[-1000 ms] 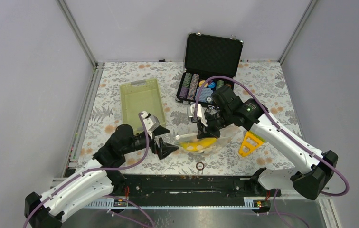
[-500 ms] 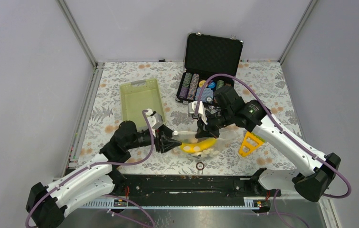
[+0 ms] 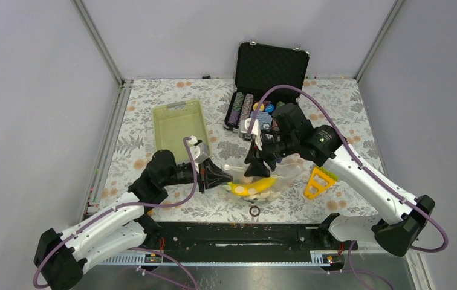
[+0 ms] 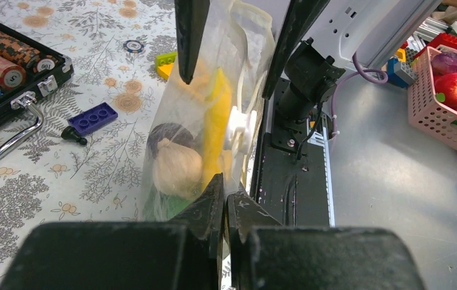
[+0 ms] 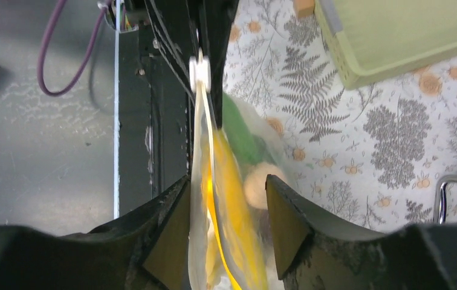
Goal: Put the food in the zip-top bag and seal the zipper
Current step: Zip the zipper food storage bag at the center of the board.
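Clear, crinkly, dotted plastic zip-top bag (image 3: 277, 176), toy food (image 3: 257, 185) inside, in front of the chip case | my left hand (image 4: 225, 192) has just pinched its whitish zipper (image 5: 203, 130) end | right hand (image 5: 227, 187) has just spread, straddling it | I judge sealing next.

The table (image 3: 347, 109) is covered by a pale cloth printed with grey ferns and orange flowers. At its far edge stands an open black hard case (image 3: 271, 66) holding rows of striped poker chips (image 3: 241, 109). Left of the case lies a lime-green plastic basket (image 3: 181, 124). In front of the case sits a clear crinkly plastic bag (image 3: 280, 178) of toy food, with a yellow triangular plastic tool (image 3: 318, 182) to the bag's right. A small dark ring (image 3: 254, 211) lies farther in front. A blue toy brick (image 4: 92, 116) lies near the case's handle.
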Controlling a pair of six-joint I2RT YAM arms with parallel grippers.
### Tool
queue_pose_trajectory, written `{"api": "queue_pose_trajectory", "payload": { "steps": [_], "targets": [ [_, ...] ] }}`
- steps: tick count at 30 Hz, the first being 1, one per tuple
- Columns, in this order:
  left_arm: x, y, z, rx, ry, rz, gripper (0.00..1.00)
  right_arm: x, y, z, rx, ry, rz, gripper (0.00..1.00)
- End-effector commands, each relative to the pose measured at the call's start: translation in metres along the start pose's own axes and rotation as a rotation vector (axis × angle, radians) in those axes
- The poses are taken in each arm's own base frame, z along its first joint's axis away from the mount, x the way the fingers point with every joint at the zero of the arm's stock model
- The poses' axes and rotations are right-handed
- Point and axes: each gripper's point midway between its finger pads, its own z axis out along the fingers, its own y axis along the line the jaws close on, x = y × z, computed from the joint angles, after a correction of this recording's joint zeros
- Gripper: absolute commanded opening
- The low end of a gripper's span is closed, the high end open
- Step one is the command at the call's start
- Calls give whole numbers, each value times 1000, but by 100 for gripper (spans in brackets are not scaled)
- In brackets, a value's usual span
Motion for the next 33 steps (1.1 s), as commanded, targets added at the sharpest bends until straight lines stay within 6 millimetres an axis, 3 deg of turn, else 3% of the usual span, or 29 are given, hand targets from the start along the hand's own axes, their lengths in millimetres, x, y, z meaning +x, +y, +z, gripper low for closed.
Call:
{"api": "queue_pose_trajectory", "payload": {
  "steps": [1, 5, 12, 17, 20, 27, 29, 33],
  "targets": [
    [-33, -12, 4, 62, -47, 49, 0, -47, 5, 2, -9, -109, 50, 55],
    [-36, -9, 6, 51, -37, 32, 0, -59, 7, 10, -13, -100, 141, 56],
    [-35, -2, 9, 21, -21, 1, 0, -55, 1, 30, 8, -5, 196, 54],
    [-36, 1, 8, -5, -31, 4, 0, -52, -8, 33, 55, 23, 240, 37],
    [-38, 5, 7, -35, -53, 14, 0, -46, -9, 34, 68, 38, 244, 32],
    [-39, 14, 5, -93, -82, -6, 0, -44, -4, 34, 41, 42, 239, 11],
    [-38, 14, 4, -97, -86, -7, 0, -43, -3, 33, 37, 41, 235, 11],
    [-35, 11, 5, -78, -77, -9, 0, -48, -2, 33, 32, 26, 237, 21]
  ]
}}
